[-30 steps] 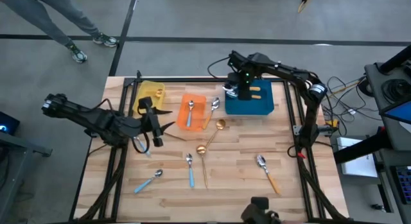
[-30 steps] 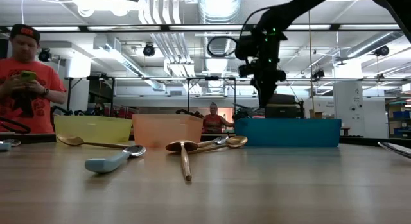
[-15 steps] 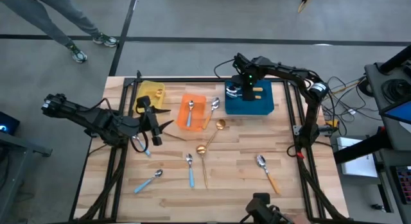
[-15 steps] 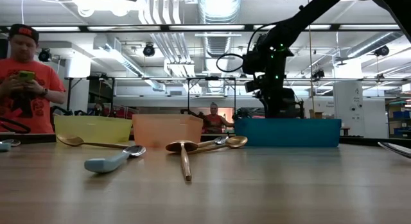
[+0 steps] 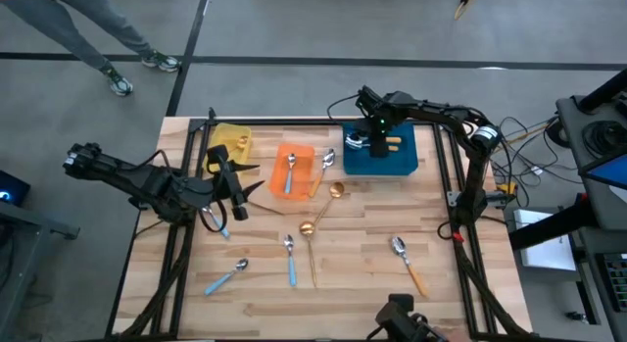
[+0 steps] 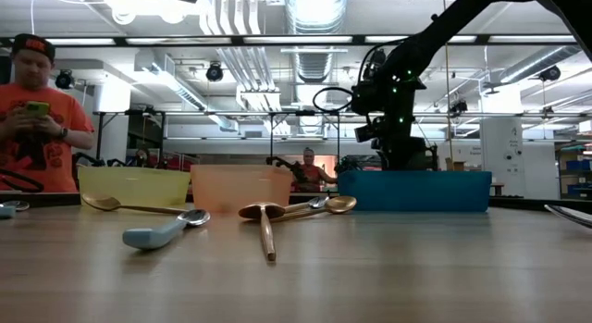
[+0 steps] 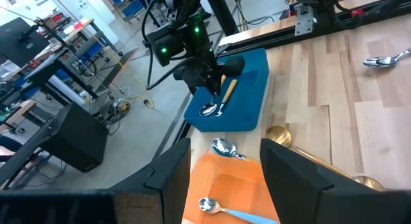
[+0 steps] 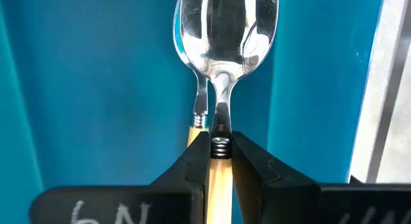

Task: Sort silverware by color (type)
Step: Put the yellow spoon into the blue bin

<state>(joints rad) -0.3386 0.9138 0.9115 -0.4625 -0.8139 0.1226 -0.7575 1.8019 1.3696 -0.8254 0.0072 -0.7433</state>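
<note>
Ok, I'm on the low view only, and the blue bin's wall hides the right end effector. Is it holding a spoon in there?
Observer: Yes. The right end effector is shut on an orange-handled spoon, over the inside of the blue bin.
Operator: Anything else in that bin?
Observer: A second orange-handled spoon lies right beside the held one.
Operator: And the left arm?
Observer: The left end effector is open over the table's left side, holding nothing.
</note>
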